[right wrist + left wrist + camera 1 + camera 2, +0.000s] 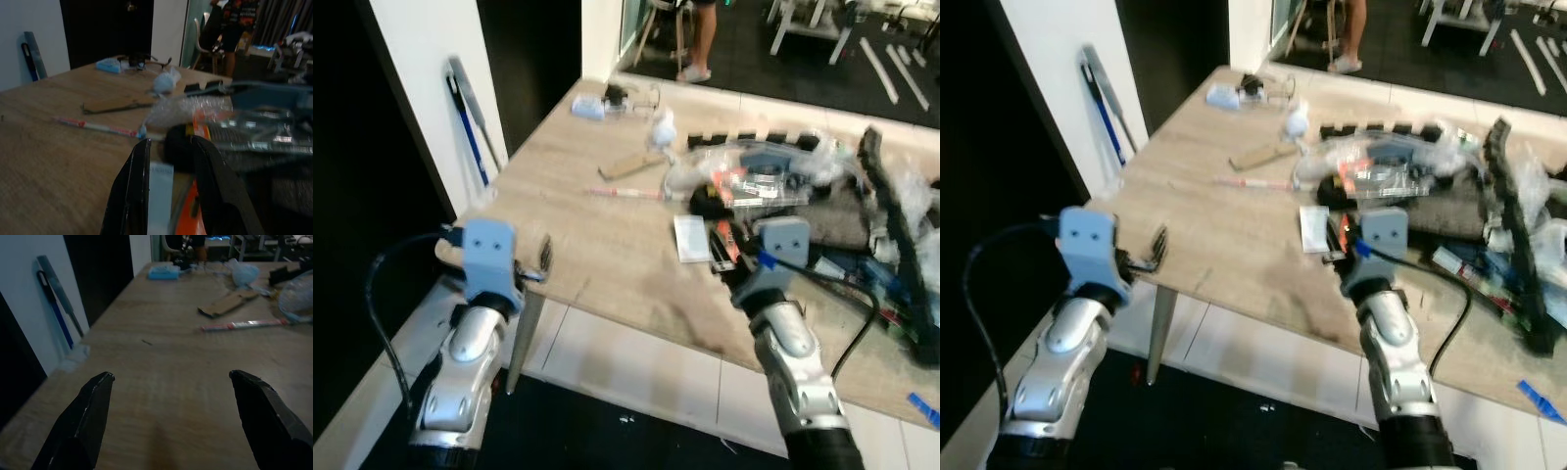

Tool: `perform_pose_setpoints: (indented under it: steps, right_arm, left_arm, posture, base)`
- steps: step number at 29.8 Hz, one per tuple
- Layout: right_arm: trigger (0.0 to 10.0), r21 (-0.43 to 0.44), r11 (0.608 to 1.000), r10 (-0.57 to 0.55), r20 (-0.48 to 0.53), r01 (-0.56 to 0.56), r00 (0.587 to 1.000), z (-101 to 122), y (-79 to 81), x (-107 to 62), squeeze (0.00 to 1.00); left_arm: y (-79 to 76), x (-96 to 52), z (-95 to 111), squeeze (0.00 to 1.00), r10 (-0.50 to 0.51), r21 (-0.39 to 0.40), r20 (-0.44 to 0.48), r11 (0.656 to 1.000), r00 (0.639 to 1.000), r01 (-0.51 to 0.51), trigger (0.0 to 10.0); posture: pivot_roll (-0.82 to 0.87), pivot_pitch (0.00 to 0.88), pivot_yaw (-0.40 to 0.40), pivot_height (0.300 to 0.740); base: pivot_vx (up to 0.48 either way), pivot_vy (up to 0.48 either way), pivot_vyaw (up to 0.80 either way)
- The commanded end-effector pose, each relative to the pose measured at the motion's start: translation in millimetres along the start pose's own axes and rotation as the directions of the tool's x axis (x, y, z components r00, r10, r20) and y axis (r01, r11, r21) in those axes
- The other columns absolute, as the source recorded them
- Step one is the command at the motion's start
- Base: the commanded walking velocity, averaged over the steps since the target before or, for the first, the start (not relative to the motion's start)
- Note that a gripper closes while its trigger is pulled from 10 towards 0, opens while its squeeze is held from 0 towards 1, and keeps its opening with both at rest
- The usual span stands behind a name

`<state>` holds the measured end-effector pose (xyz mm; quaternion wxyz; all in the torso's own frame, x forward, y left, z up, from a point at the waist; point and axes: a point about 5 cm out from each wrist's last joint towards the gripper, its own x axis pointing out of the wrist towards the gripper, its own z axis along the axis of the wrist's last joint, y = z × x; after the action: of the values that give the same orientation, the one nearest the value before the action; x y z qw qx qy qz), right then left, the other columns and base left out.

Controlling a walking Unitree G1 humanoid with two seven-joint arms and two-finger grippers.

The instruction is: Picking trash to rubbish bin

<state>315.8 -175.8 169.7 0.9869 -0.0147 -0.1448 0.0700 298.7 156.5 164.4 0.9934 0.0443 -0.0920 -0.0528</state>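
Note:
Trash lies across a wooden table: a white card, a red-and-white stick, a cardboard scrap, a crumpled white wad and clear plastic packaging over orange and black items. My right gripper hovers low over the white card, its fingers a narrow gap apart, with the card and an orange wrapper showing between them. A black lump sits just past its tips. My left gripper is wide open over bare table at the near left corner.
The table's near edge and its leg are right in front of me. A blue-handled tool leans on the white wall at left. A black strap and cluttered bags fill the right end. A person's legs stand beyond.

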Motion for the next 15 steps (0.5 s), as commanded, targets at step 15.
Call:
perform_pose_setpoints:
  steps: [15]
  right_arm:
    - [10.0, 0.009, 1.0, 0.022, -0.015, -0.022, 1.0, -3.5, 6.5, -1.3, 0.0]
  left_arm:
    - [2.8, -1.3, -2.1, 0.0, 0.009, 0.007, -0.015, 1.0, 1.0, -0.009, 10.0]
  posture:
    - [-0.01, 0.147, -0.053, 0.74]
  base:
    - [0.284, 0.0, 0.0]
